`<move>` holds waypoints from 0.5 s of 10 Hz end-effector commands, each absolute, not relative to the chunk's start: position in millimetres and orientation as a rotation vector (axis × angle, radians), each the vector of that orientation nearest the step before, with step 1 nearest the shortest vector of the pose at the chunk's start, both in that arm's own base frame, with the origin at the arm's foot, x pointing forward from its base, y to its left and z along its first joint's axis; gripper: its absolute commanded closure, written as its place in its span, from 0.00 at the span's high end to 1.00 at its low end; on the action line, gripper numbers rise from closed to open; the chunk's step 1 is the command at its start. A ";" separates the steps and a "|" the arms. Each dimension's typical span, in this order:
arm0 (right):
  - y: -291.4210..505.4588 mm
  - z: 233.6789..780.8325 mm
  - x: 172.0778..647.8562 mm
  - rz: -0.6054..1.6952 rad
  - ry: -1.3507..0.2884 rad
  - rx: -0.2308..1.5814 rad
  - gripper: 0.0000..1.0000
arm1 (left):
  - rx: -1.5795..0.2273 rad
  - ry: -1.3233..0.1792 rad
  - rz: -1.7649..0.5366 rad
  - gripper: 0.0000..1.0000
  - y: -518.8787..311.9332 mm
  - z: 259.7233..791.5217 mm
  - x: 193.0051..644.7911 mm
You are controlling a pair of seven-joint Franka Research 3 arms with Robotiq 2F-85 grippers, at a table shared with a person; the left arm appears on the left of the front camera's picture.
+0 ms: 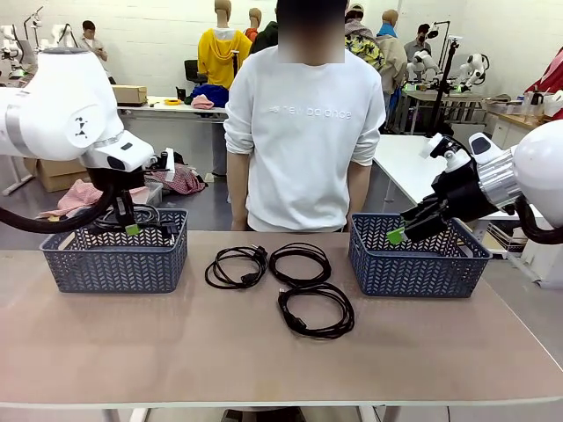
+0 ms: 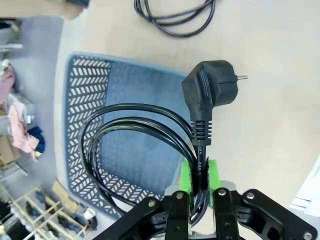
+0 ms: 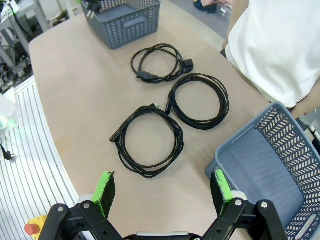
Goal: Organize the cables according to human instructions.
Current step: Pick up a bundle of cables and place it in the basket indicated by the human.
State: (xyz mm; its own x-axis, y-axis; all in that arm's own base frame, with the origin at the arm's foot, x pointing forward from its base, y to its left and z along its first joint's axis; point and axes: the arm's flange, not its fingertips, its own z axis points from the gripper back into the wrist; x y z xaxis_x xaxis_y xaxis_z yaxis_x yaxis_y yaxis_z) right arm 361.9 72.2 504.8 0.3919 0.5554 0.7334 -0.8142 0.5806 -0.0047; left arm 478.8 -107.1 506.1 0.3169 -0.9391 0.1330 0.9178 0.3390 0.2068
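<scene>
Our left gripper (image 2: pixel 199 172) is clamped on a cable (image 2: pixel 127 106) just below its plug (image 2: pixel 207 90), with the coil hanging over the left basket (image 1: pixel 114 259). We should lower it inside the walls before letting go. Our right gripper (image 3: pixel 163 190) stands apart over the bare right basket (image 1: pixel 413 268). Three cables (image 3: pixel 224 102) lie between the baskets, mid-table.

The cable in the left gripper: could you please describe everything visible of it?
The cable is a thin black cord wound in loose loops, ending in a black plug with a metal pin. The left gripper is shut on it below the plug's ribbed collar, its loops hanging over the grey basket.
</scene>
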 end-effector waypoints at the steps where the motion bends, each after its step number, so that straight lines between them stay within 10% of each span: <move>1: 72.8 504.5 363.0 0.899 -0.769 0.406 1.00 | 0.115 -0.241 -1.205 0.16 -87.1 509.8 496.4; 5: 72.8 504.5 363.0 0.899 -0.769 0.406 1.00 | 0.147 -0.237 -1.168 0.16 -58.8 491.9 529.7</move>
